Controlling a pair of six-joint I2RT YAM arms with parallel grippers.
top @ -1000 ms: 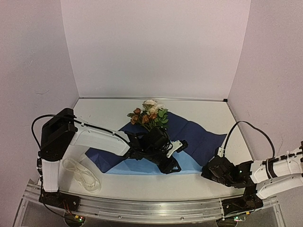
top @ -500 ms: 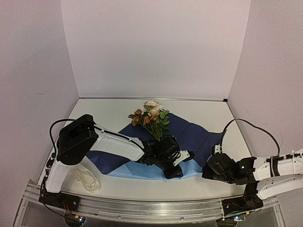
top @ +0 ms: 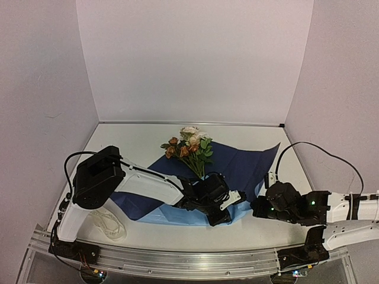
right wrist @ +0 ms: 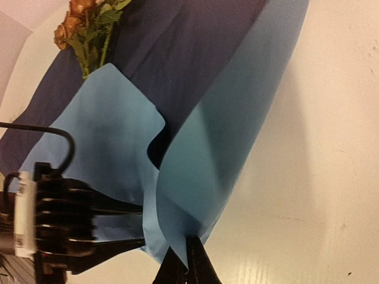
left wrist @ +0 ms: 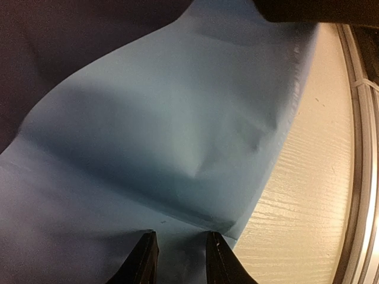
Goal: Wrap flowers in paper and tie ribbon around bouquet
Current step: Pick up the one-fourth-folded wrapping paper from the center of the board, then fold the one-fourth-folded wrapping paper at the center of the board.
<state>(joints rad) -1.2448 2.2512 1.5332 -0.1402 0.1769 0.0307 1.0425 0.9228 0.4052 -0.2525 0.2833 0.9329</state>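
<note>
The right claw point(right wrist: 187, 259), pressed together, is pinching the near edge of the paper point(top: 237, 168) at the lower right of the overhead view, and that side of the sheet is standing up off the table point(top: 130, 139). The left claw point(left wrist: 180, 257), its jaws slightly spread, is straddling a turned-over light-blue flap at lower centre. The flowers point(top: 189, 145) are lying on the sheet's far corner, mid-frame. The ribbon point(top: 108, 222) is lying heaped at lower left, off the sheet.
</note>
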